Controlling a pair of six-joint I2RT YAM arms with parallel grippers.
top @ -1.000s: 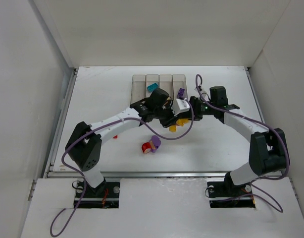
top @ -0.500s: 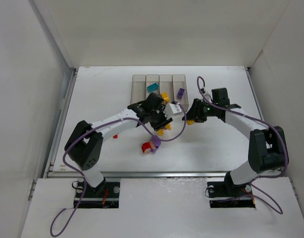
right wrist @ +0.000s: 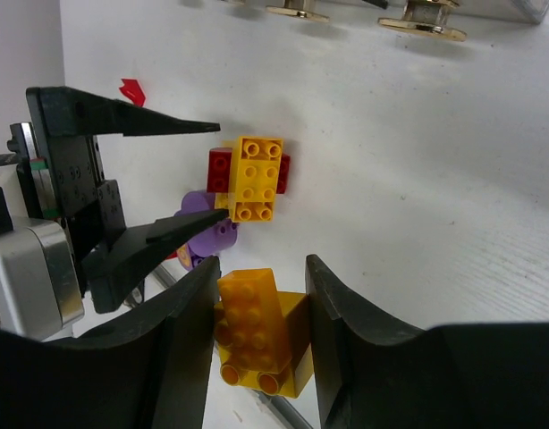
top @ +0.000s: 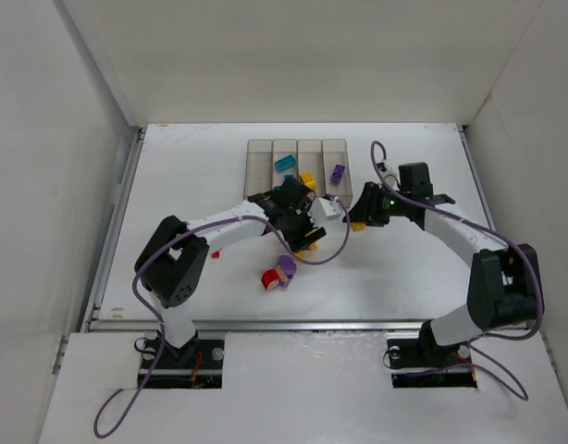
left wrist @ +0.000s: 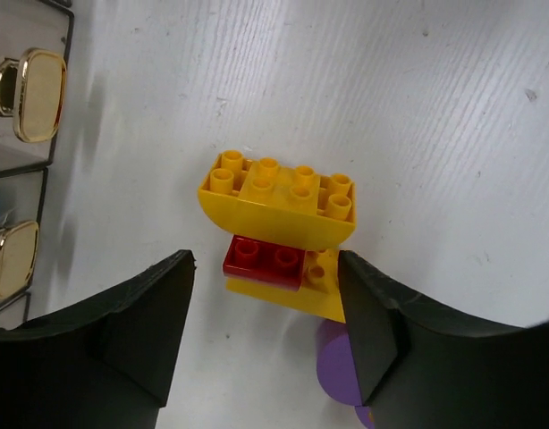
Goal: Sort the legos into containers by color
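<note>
The containers (top: 298, 159) stand at the back, holding a teal brick (top: 285, 164), a yellow brick (top: 307, 179) and a purple brick (top: 338, 173). My right gripper (top: 360, 219) is shut on a yellow brick clump (right wrist: 257, 332) and holds it above the table. My left gripper (top: 305, 233) is open, its jaws either side of a yellow-and-red clump (left wrist: 279, 219) lying on the table. That clump also shows in the right wrist view (right wrist: 249, 174). A purple-and-red clump (top: 280, 272) lies nearer the front.
A small red piece (top: 215, 254) lies in front of the left forearm. A purple round piece (left wrist: 337, 375) lies beside the left gripper's right finger. The white table ends in raised walls on three sides.
The two grippers, close together on one yellow clump a second ago, have drawn apart. The right one keeps a yellow piece. The left one has opened over the rest on the table.
</note>
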